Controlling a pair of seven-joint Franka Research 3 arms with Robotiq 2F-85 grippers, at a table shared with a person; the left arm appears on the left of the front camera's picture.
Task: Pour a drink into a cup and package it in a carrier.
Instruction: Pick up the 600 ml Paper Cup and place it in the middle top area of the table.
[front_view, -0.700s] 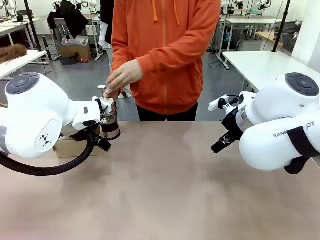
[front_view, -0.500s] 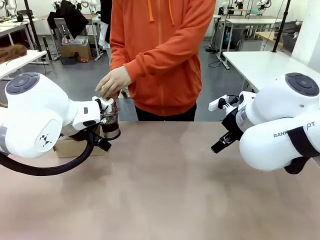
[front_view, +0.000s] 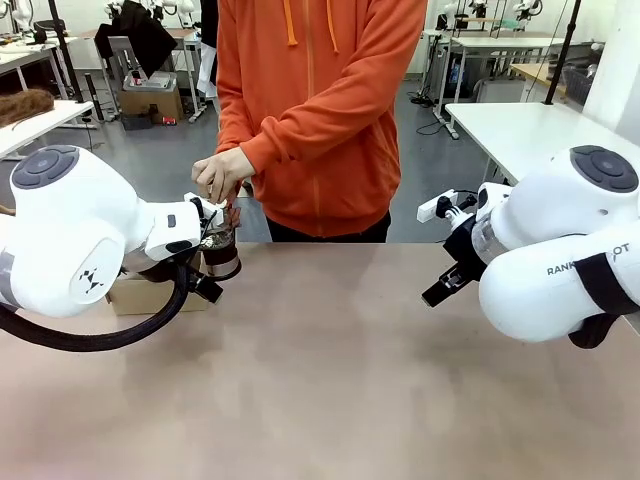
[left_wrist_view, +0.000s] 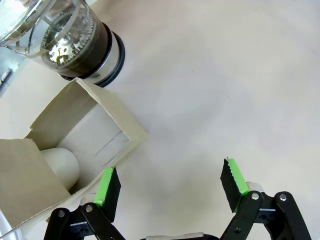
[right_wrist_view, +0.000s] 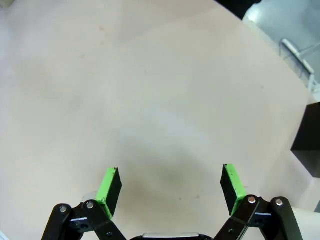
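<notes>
Both hands (left_wrist_view: 171, 167) (right_wrist_view: 170, 168) wide open, seemingly empty

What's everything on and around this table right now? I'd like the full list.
table: one, pale brown, under both arms
glass pitcher: one, clear with a black base, next to the carrier
drink: dark brown, inside the pitcher
carrier: one, brown cardboard, beside the pitcher
cup: one, white, in a carrier pocket
black box: one, by the table's edge
person's hand: one, at the pitcher's top, orange sleeve
left arm: one, white; jaws open, green pads, by the carrier's edge
right arm: one, white; jaws open, green pads, over bare table
</notes>
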